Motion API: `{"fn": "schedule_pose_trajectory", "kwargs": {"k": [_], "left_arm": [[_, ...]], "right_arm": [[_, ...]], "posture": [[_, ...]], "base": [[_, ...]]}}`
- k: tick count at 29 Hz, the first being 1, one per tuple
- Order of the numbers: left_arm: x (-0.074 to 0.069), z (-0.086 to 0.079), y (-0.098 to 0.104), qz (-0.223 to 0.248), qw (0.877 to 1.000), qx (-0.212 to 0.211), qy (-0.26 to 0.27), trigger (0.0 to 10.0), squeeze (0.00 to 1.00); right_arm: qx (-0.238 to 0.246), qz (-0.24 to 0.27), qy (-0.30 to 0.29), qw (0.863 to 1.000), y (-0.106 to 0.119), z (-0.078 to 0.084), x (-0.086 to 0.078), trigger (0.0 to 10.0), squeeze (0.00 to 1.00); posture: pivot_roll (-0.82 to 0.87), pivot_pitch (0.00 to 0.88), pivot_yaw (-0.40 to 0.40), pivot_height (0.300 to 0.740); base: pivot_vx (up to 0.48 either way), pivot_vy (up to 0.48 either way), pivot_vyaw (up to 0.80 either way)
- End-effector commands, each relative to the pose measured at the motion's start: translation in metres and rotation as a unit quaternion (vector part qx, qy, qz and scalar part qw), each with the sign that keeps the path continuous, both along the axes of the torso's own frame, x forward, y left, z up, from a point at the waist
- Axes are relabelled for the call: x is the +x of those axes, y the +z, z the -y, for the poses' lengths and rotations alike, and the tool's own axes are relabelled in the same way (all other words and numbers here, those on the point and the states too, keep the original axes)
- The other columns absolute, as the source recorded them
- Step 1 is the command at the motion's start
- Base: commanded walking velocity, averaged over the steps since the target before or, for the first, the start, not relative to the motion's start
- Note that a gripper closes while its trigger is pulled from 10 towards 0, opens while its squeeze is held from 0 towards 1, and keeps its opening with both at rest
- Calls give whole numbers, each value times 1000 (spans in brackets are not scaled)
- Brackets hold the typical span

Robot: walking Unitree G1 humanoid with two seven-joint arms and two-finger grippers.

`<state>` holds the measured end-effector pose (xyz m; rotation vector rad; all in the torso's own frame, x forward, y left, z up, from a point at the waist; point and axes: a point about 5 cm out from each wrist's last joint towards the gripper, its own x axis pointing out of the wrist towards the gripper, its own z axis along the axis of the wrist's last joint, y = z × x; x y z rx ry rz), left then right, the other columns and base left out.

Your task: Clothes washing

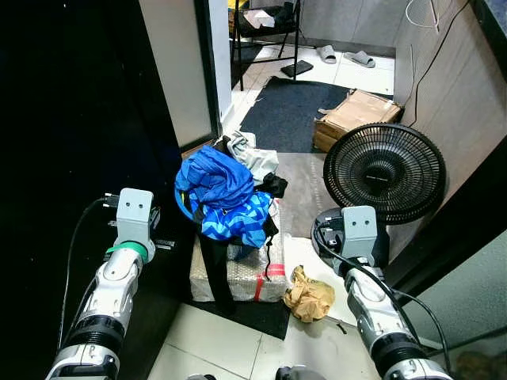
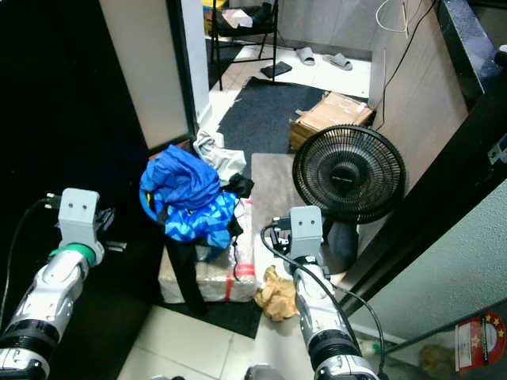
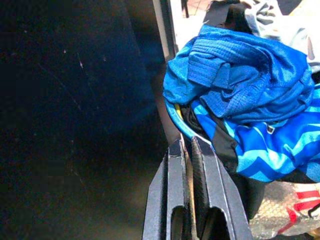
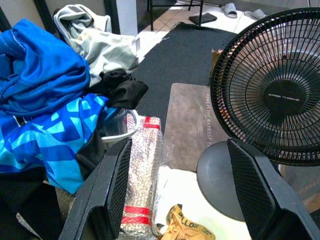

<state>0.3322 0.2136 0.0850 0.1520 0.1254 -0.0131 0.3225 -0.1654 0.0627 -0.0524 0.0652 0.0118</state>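
Two grippers are raised before a heap of laundry. The left gripper [image 3: 187,165] has its jaws pressed together, holding nothing, just beside the blue rim of a basket [image 3: 176,116], with a dark wall [image 1: 71,111] on its outer side. The right gripper [image 4: 182,195] has its jaws spread wide and empty, with ribbed black pads [image 4: 119,185], near a fan [image 1: 385,172].

The clothes [image 1: 220,194] overflow the basket: a plain blue garment of smooth knit with a ribbed band on top, a bright blue one with a lighter zigzag print under it, black fabric hanging down the front, and a grey-white piece [image 1: 252,155] at the back. The basket sits on a bundle [image 1: 238,273] wrapped in silvery bubble film and bound with red tape.

The fan is black, with a round wire grille and a round base; the small white lettering on its hub is too small to read. A grey mat [image 4: 192,122] beside it bears a line of print that cannot be made out. A crumpled brown paper wrapper [image 1: 309,297] with dark letters, unreadable, lies on the floor to the right of the bundle. Farther back are a dark rug [image 1: 289,115], a cardboard box [image 1: 355,117] and slippers [image 1: 348,55].
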Motion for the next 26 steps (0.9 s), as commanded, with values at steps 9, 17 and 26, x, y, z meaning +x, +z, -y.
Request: {"fn": "schedule_pose_trajectory", "kwargs": {"k": [9, 17, 26], "left_arm": [[-2, -5, -4, -7, 1000, 3, 8, 10000, 0], [-2, -9, -2, -3, 1000, 2, 19, 10000, 0], [-3, -8, -2, 0, 1000, 1, 21, 10000, 0]], "right_arm": [[11, -3, -2, 1000, 0, -3, -1, 10000, 0], [11, -4, 4, 1000, 0, -6, 0, 10000, 0], [13, -6, 7, 1000, 2, -6, 2, 10000, 0]], "posture": [[-110, 61, 93, 740], [-86, 67, 86, 740], [-27, 66, 69, 740]], "base": [[0, 0, 0], [0, 0, 0], [0, 0, 0]]}}
